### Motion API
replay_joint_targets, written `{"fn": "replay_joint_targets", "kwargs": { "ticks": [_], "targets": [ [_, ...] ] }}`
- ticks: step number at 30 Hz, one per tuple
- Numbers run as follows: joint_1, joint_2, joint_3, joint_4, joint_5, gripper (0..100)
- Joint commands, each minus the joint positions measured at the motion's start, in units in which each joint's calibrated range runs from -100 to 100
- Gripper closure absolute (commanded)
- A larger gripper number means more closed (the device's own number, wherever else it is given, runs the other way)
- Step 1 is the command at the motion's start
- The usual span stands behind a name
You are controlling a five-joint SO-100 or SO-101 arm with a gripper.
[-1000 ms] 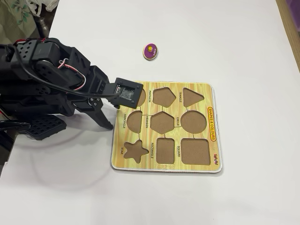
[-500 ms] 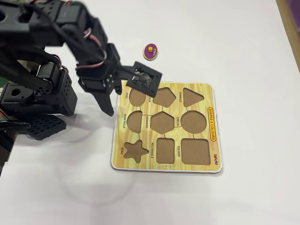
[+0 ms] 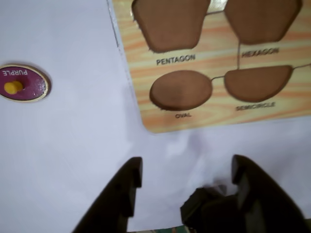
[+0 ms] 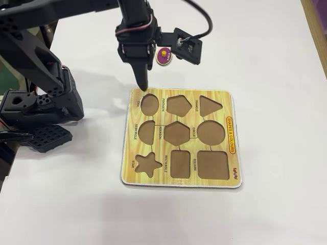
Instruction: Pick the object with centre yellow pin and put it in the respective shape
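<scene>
Board (image 4: 232, 133) recesses all empty; purple oval piece (image 3: 23, 83) on the table outside; end effector (image 3: 187, 175) spread apart, empty.

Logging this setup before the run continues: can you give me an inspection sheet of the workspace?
Surface: white table, clean.
Job's things: purple piece with yellow knob lies on the table, off the board; all visible cutouts empty, oval cutout included.
Clutter: nothing seen.
Gripper: gripper open, empty, in the wrist view short of the board's edge.
Cables: black cable runs to the wrist camera.
Surroundings: wooden strip at the fixed view's right edge.
</scene>
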Motion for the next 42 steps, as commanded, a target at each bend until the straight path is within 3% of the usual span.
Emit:
{"fn": "replay_joint_targets", "kwargs": {
  "ticks": [1, 12, 25, 42],
  "targets": [
    [-7.4, 1.9, -3.1, -1.8, -6.0, 79],
    [-21.7, 14.6, -3.2, -21.2, -7.2, 79],
    [-26.4, 19.3, -3.3, -32.6, -7.2, 79],
    [-25.0, 24.3, -5.1, -33.7, -7.2, 79]
  ]
}}
